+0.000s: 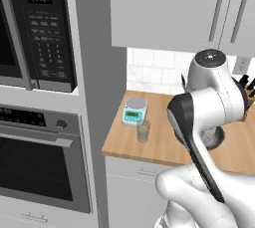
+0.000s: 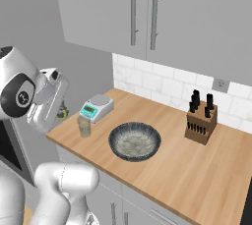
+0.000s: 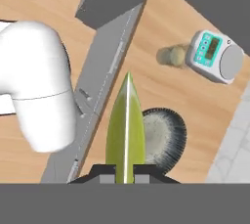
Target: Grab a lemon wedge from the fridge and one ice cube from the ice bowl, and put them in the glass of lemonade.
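Right now, near to far:
Gripper [image 3: 126,176]: seen from the hand camera, its dark tips are clamped on the wedge [image 3: 126,130], which stands up between them, a yellow-green sliver with a pale edge down its middle.
Arm: in the right base view the hand [image 2: 48,100] hangs high at the counter's left end, above and to the left of the glass; the wedge itself shows there only as a small yellow-green bit.
Counter [image 2: 197,170]: a wooden top over pale grey drawers, running from the tall grey panel on the left to the tiled wall behind.
Bowl [image 2: 134,141]: dark-rimmed and speckled grey-blue inside, it sits near the counter's front edge, at about four o'clock from the glass and apart from it. From the hand camera it lies just behind the wedge.
Glass [image 2: 84,126]: small and clear with pale yellowish liquid, upright near the left front corner of the counter.
Scale [image 2: 97,108]: a low white and teal box, just beyond the glass at about one o'clock, close but not touching.
Knife block [image 2: 201,122]: wooden with black handles, well off at three o'clock, near the tiles.
Oven column [image 1: 40,122]: the black microwave and oven stand left of the counter, past the grey panel.
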